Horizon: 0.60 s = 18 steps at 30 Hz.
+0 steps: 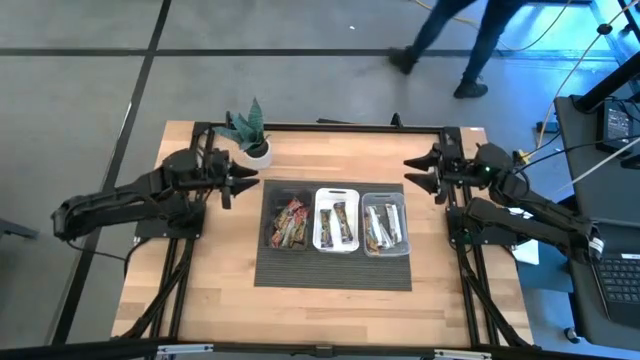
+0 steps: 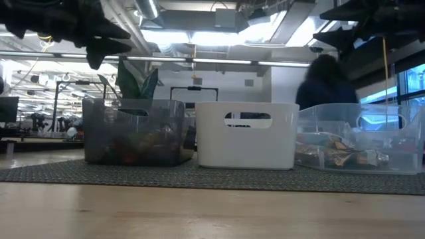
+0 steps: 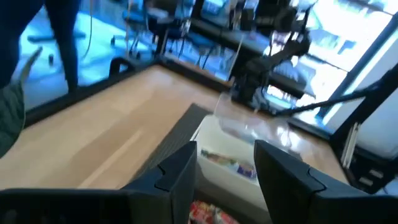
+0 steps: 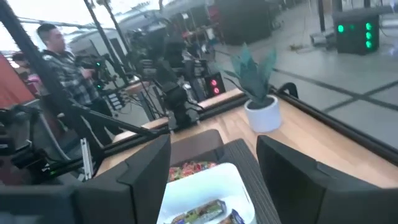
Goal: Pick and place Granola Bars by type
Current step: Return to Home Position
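When read from the near edge outward, begins at 6 o'clock with bare wooden tabletop [image 1: 200, 280]. Then a dark woven mat [image 1: 335, 275] at the middle of the dial, flat on the wood, bearing three trays in a row, wall beside wall: black tray [image 2: 133, 129] toward 9 o'clock, white tray [image 2: 246, 143] at the centre, clear tray [image 2: 398, 129] toward 3 o'clock. All Granola Bars [image 1: 337, 224] in view lying inside those trays: red-brown wrappers heaped in the black one, a few lengthwise in the white one, silvery and tan ones in the clear one.

Farther back, at 10 o'clock, left gripper [image 1: 248, 183], raised well above the tabletop, pointing toward 3 o'clock, jaws spread, just beyond the black tray's far corner. At 2 o'clock, right gripper [image 1: 410, 172], likewise raised, pointing toward 9 o'clock, jaws spread wide, near the clear tray's far corner. Well apart from each other, with the trays' far ends between and below.

At 11 o'clock, by the far edge, a small potted plant [image 1: 252, 140] in a white pot, upright, just behind the left gripper. Beyond the tabletop, grey floor [image 1: 300, 60]; at 1 o'clock on it, a person [image 1: 455, 45] in dark clothes, mid-stride.
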Each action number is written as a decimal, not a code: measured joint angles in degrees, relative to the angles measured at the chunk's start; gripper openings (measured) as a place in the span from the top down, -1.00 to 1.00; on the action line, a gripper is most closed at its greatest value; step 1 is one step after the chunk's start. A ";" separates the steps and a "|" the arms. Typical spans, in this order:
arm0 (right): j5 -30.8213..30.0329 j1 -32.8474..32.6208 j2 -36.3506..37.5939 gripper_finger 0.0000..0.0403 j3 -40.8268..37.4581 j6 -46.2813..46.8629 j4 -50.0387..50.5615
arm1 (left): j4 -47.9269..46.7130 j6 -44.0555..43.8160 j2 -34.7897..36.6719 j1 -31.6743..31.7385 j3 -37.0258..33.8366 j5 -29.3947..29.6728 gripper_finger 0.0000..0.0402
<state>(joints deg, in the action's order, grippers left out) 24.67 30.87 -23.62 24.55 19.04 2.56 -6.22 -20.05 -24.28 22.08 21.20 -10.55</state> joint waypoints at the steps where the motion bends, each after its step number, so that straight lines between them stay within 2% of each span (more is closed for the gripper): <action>1: -0.45 -0.62 0.56 -0.20 -0.80 0.05 -1.09 | 1.48 -0.31 1.39 0.20 -1.26 0.03 0.24; 4: -2.21 -2.38 1.92 -0.20 -3.26 0.22 -4.13 | 4.82 -0.45 5.43 0.88 -4.99 0.09 0.24; 10: -2.72 -4.96 3.51 -0.20 -8.03 0.44 -9.01 | 5.66 -3.60 13.61 2.89 -11.47 0.41 0.24; 18: -4.63 -8.48 3.70 -0.20 -17.66 1.75 -27.03 | 6.45 -5.80 21.32 3.61 -16.34 0.36 0.24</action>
<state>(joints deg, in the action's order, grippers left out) 20.04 22.39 -19.92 6.89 20.79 -24.47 0.23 -25.85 -2.96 25.69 4.86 -10.20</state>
